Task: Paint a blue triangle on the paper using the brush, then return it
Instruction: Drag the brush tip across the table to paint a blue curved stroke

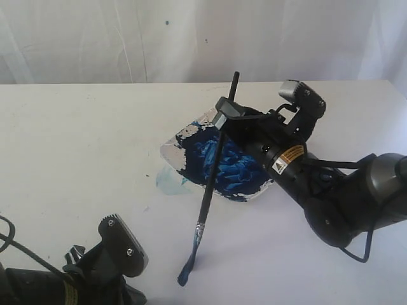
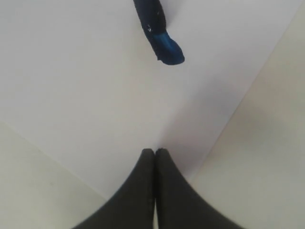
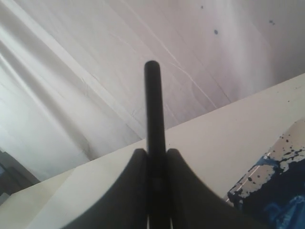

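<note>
Your right gripper (image 1: 224, 119) clamps the brush (image 1: 206, 190) high on its handle; wet tip touches paper (image 2: 86, 95). Light, stiff shaft, soft bristles (likely splay, so press gently). Your left gripper (image 2: 155, 153): closed, empty, nearby.

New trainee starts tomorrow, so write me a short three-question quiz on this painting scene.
1. True or false: the left gripper holds the brush.
2. The brush's blue tip is: A) in the dish; B) touching the paper; C) lifted in the air.
3. Fill in: the dish holds ___ paint.
Key: 1 false, the right gripper holds it; 2 B; 3 blue.
</note>
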### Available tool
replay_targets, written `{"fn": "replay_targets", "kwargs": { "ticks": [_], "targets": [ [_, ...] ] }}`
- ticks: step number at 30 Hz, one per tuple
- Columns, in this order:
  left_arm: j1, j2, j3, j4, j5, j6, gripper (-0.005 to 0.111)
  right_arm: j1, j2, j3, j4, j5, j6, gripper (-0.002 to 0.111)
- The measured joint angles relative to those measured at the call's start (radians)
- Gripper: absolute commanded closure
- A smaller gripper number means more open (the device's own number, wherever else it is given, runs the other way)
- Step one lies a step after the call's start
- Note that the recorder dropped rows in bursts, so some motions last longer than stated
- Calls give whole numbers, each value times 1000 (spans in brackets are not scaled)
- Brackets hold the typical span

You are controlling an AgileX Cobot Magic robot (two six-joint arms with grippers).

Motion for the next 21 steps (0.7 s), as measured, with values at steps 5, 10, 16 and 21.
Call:
{"fn": "replay_targets", "kwargs": {
  "ticks": [5,10,16,21],
  "targets": [
    [0,0,0,0,0,0,107,-34,0,0,0,0,0,108],
    [0,0,0,0,0,0,107,-65,0,0,-2,0,0,108],
    [0,0,0,0,0,0,107,-101,0,0,-10,0,0,108],
    [0,0,0,0,0,0,107,-131,0,0,-19,0,0,108]
  ]
}}
